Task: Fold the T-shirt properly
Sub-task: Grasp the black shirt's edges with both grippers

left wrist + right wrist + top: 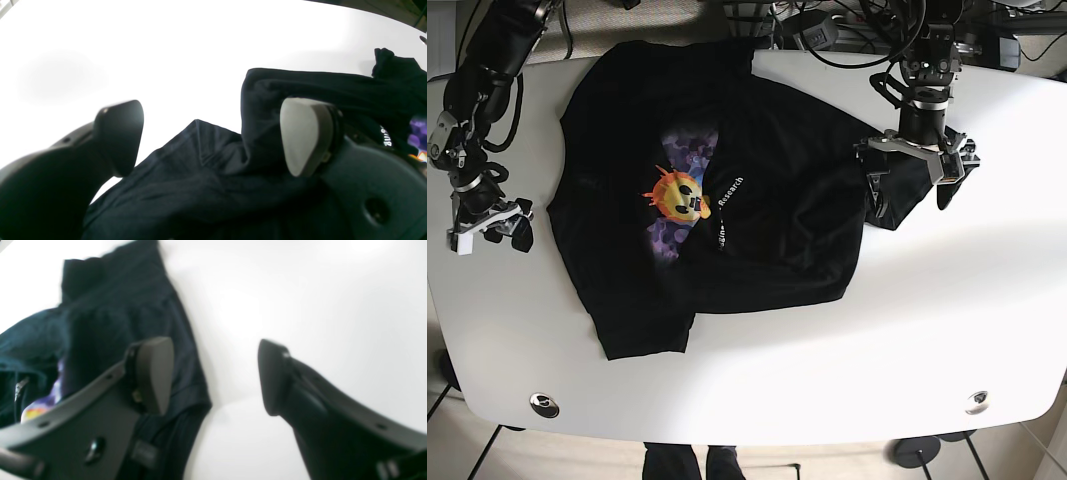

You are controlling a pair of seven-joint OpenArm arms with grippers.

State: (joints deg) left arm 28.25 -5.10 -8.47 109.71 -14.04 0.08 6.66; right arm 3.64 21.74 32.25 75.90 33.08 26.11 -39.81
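Observation:
The black T-shirt (757,190) lies spread on the white table (947,320), its colourful print (679,198) facing up. My left gripper (912,190) hangs open just above the rumpled right sleeve (897,200). In the left wrist view the sleeve (206,166) lies under and between the wide-apart fingers of that gripper (213,140), and nothing is held. My right gripper (502,232) stands open off the T-shirt's left edge. The right wrist view shows this gripper (215,376) over bare table, with the T-shirt (126,306) beneath its left finger (155,373).
Two round metal grommets (544,404) (976,401) sit near the table's front edge. Cables and equipment (847,25) crowd the back edge behind the T-shirt. Bare white table (133,50) stretches beyond the sleeve in the left wrist view.

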